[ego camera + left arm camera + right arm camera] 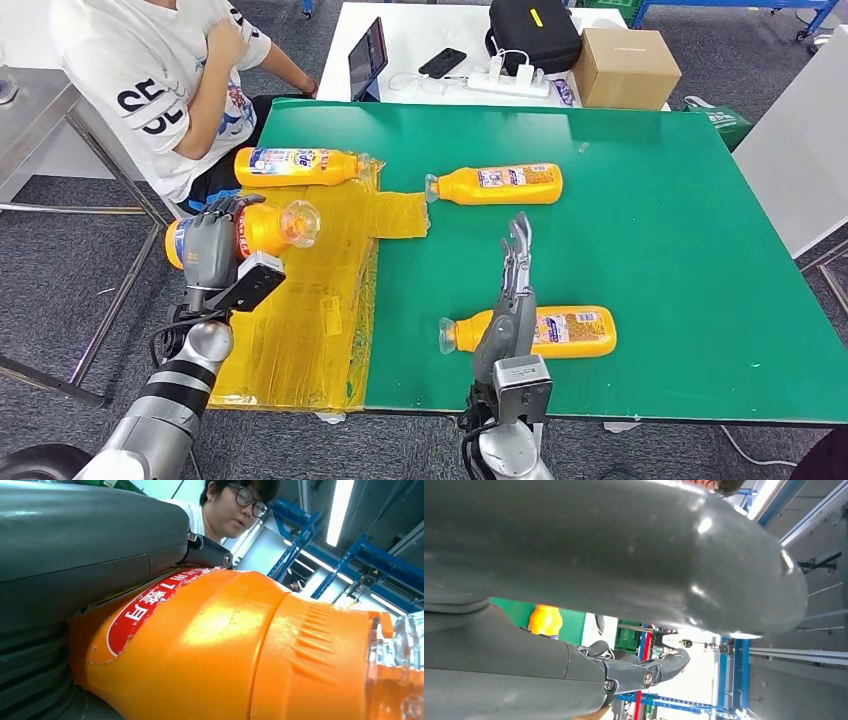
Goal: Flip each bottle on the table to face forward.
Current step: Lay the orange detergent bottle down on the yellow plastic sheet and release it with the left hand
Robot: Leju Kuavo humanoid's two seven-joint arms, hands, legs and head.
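Several orange bottles with clear caps lie on the green table (650, 230). My left hand (212, 245) grips one orange bottle (270, 228) over the table's left edge, above the yellow sheet (320, 300); up close, this held bottle (225, 650) shows a red label beside my thumb (85, 545). A second bottle (295, 166) lies at the sheet's far end with its label up. A third (500, 184) lies mid-table. My right hand (512, 300) is open, fingers straight, over the neck end of the front bottle (565, 332). In the right wrist view, the fingers (644, 672) hold nothing.
A person (170, 70) sits at the table's far left corner, close to my left hand. Behind stands a white table (420, 30) with a tablet (367, 58), a black bag (533, 32) and a cardboard box (625, 66). The table's right half is bare green.
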